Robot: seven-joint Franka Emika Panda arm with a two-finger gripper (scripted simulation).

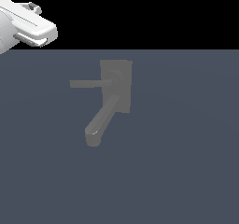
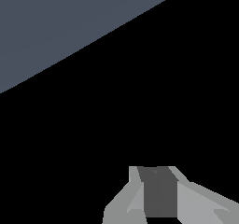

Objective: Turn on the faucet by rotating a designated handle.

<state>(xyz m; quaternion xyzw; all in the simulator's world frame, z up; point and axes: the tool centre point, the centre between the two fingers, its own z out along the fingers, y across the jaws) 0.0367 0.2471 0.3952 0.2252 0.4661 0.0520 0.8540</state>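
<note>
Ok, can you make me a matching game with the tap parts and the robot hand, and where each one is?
Things:
1. handle
2. spout
3. back plate
4. hand

Places or states:
A. thick round tube slanting down toward the exterior view's lower left
B. white, up in the exterior view's top left corner, away from the faucet
C. thin flat bar sticking out level toward the exterior view's left
D. flat grey rectangle that the other tap parts join

Pairs: 1-C, 2-A, 3-D, 4-B
</note>
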